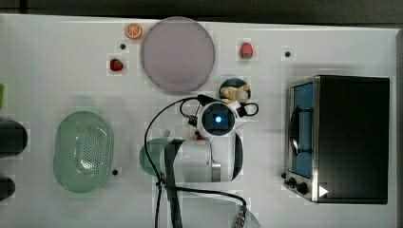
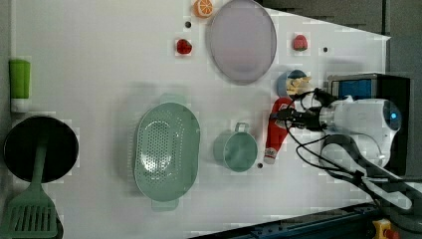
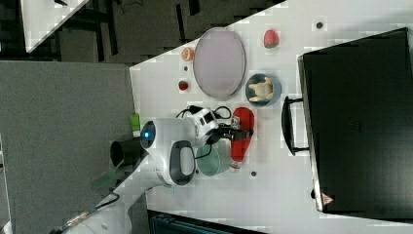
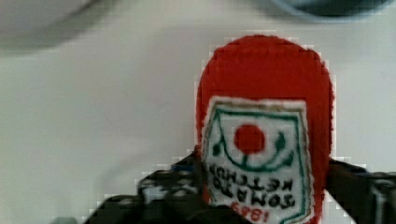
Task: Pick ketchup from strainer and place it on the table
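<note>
- Gripper (image 2: 287,118): the two dark fingers straddle the ketchup bottle (image 2: 276,128) at its label. In the wrist view one finger (image 4: 161,186) stands at each flank of the red body; whether the pads press it or stand just clear cannot be told.
- Ketchup bottle: it lies flat on the white table (image 2: 89,64), outside the strainer, just beside the small green cup (image 2: 236,149). Its long axis crosses the line between the fingers, with the white cap toward the left view's bottom and the rounded base toward the small blue dish (image 2: 293,82).
- Judgement: the bottle appears already laid on the table, so the arm need only part the fingers fully and rise straight up.
- Strainer (image 2: 166,147): well apart, beyond the cup toward the left view's left, with nothing in it.
</note>
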